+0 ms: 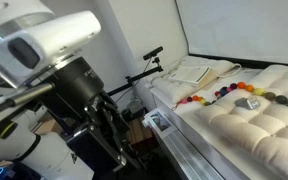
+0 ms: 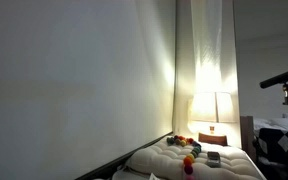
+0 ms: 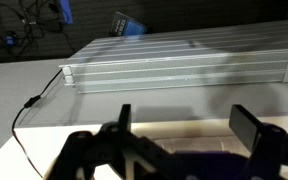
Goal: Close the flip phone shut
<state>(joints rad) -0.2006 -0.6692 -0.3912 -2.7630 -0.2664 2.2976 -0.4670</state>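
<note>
The flip phone (image 1: 247,103) is a small silver-grey gadget lying on the white quilted pad (image 1: 269,125), beside a row of coloured balls (image 1: 219,95). It also shows small in an exterior view (image 2: 213,158); I cannot tell how far it is open. My gripper (image 1: 119,150) hangs well to the side of the pad, far from the phone. In the wrist view the gripper (image 3: 184,120) is open and empty, its two dark fingers spread wide over the pad's edge. The phone is out of the wrist view.
A ridged metal frame (image 3: 174,68) runs along the pad's side, with a black cable (image 3: 29,105) on the table beside it. A lit lamp (image 2: 214,105) stands behind the pad. A camera stand (image 1: 152,55) rises near the pad's end.
</note>
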